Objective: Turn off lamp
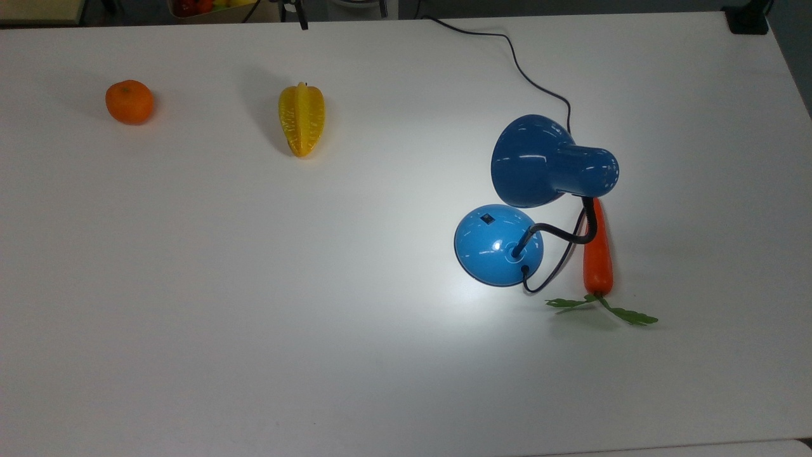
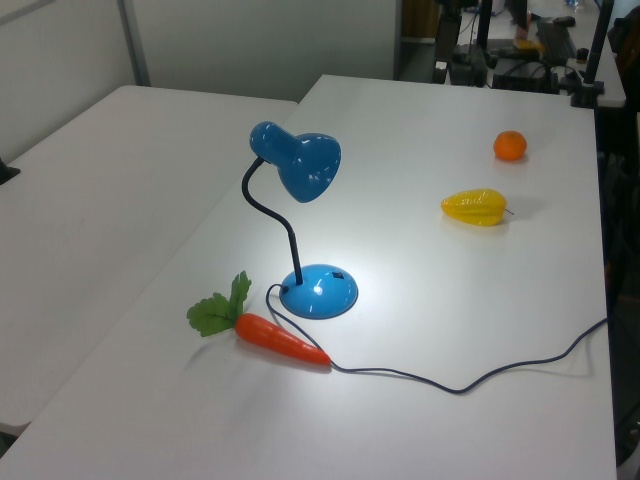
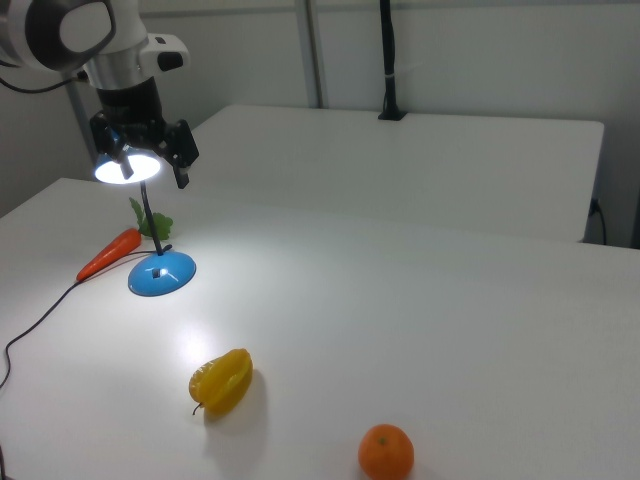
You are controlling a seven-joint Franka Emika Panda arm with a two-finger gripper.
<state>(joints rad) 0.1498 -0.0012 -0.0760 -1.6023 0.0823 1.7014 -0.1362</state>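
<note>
The lamp stands lit on the white table. Its blue shade points down at the table and throws a bright pool of light around the round blue base. A small black switch sits on top of the base. The black neck curves from base to shade, and the cord trails off the table. In the right view my gripper hangs open and empty, high at the right view's upper left, overlapping the glowing shade and well above the base.
An orange carrot with green leaves lies right beside the base, under the neck. A yellow starfruit and an orange lie farther off on the top view's left. A second table adjoins.
</note>
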